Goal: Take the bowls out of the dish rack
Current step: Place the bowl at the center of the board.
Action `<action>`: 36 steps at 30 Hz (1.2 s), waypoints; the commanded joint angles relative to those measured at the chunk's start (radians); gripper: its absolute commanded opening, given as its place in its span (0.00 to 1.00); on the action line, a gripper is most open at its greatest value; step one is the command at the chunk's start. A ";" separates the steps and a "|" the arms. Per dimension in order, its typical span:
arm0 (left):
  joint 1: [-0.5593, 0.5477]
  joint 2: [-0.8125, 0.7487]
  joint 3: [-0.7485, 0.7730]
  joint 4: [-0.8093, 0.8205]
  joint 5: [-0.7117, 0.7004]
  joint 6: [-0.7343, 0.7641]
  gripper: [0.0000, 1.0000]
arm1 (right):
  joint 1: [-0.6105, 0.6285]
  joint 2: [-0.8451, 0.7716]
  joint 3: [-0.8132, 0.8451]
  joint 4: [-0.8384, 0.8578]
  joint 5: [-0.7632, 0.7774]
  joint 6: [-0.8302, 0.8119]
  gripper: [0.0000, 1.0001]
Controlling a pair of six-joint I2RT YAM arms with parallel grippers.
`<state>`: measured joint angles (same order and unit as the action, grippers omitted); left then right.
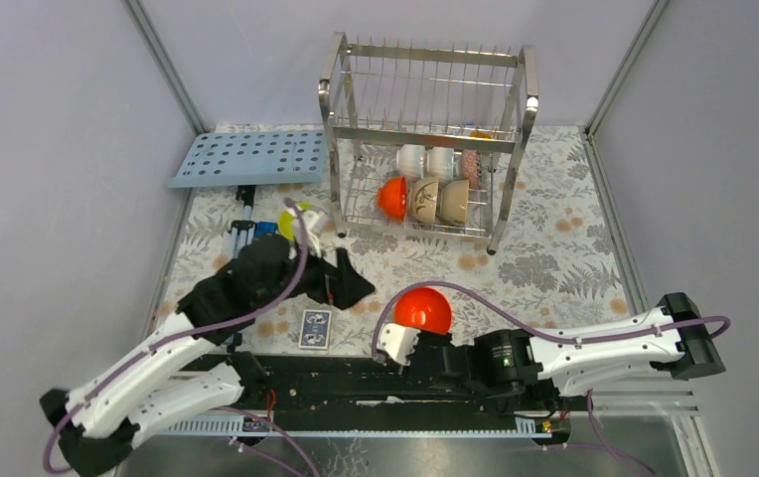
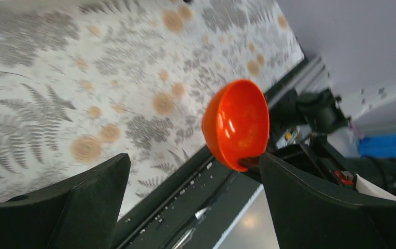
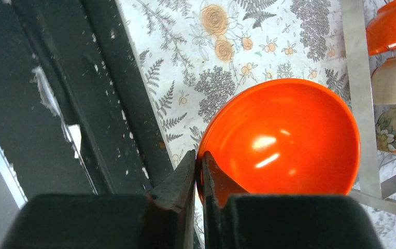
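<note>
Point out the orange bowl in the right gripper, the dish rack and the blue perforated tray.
orange bowl (image 1: 422,309): top view, its domed outside.
dish rack (image 1: 395,134): top view, upper tier's front rail.
blue tray (image 1: 246,157): top view, middle of its perforated face.

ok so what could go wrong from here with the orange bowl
The right gripper pinches only the thin rim of the orange bowl, so the bowl may pivot or slip out.
The bowl hangs tilted, close to the black rail at the near edge; released here, it might hit the rail or roll away.
The open left gripper points at the bowl from close by and could bump it.
</note>
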<state>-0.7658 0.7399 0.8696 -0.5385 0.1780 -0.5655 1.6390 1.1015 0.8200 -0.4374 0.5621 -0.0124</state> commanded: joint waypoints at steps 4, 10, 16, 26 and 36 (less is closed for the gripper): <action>-0.277 0.170 0.076 0.036 -0.284 -0.018 0.99 | 0.063 -0.041 0.024 -0.084 -0.020 -0.080 0.00; -0.360 0.303 0.141 0.016 -0.377 0.001 0.98 | 0.075 -0.019 0.047 -0.113 -0.085 -0.097 0.00; -0.369 0.358 0.144 -0.003 -0.363 0.011 0.91 | 0.078 -0.007 0.056 -0.123 -0.098 -0.088 0.00; -0.431 0.465 0.174 -0.032 -0.361 0.011 0.65 | 0.079 0.011 0.070 -0.108 -0.093 -0.074 0.00; -0.475 0.507 0.170 -0.035 -0.433 -0.015 0.51 | 0.081 0.011 0.074 -0.080 -0.076 -0.074 0.00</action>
<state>-1.2224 1.2285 1.0000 -0.5900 -0.2047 -0.5671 1.7096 1.1130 0.8478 -0.5484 0.4534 -0.0822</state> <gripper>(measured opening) 0.542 0.112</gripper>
